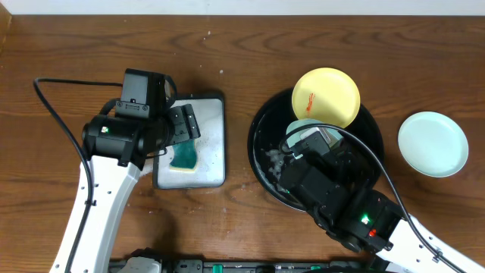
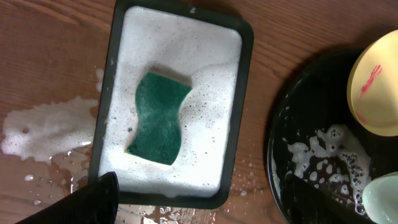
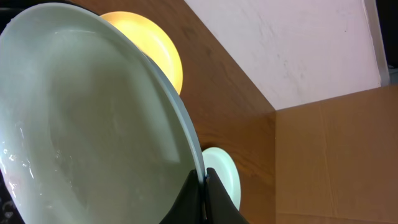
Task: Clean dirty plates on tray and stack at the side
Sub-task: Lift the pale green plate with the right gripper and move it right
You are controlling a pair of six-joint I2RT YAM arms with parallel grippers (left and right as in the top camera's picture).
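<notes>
Right of centre, the right gripper (image 3: pixel 202 183) pinches the mint plate (image 3: pixel 93 124) by its rim; the left gripper (image 1: pixel 182 127) gapes wide above the sponge (image 2: pixel 158 118).

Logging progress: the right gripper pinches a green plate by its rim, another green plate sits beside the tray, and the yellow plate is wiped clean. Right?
Not quite: the yellow plate shows a red smear, plain in the overhead view. The rest holds: the right gripper pinches a green plate by its rim, and another green plate sits beside the tray.
</notes>
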